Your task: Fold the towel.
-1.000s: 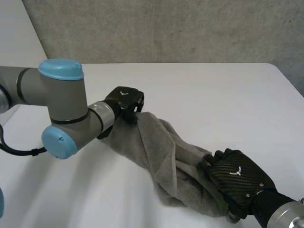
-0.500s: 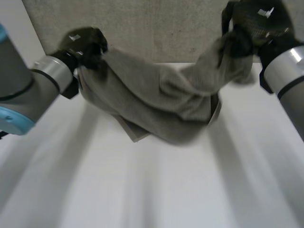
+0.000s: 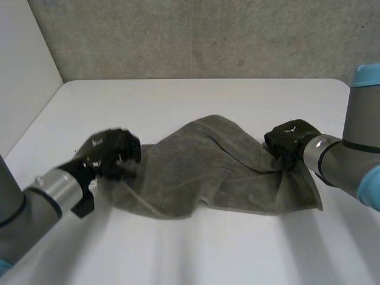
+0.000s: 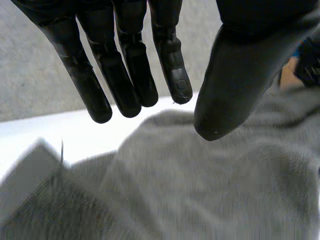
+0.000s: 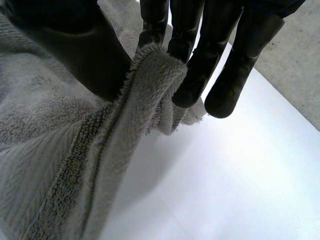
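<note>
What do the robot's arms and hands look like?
The left arm and right arm are fat grey tubes; a light-blue cap tops the right one. The left robot hand and right robot hand are black with little white marks and silver wrist rings.

The robot's grey left arm (image 3: 15, 222) reaches in from the near left. Its black left hand (image 3: 110, 155) has its fingers straight and the thumb spread wide (nothing is held between them). The grey right arm (image 3: 356, 154), capped in light blue, comes in from the right. Its black right hand (image 3: 291, 139) pinches a fold of grey terry towel (image 3: 219, 169) between thumb and fingers.
</note>
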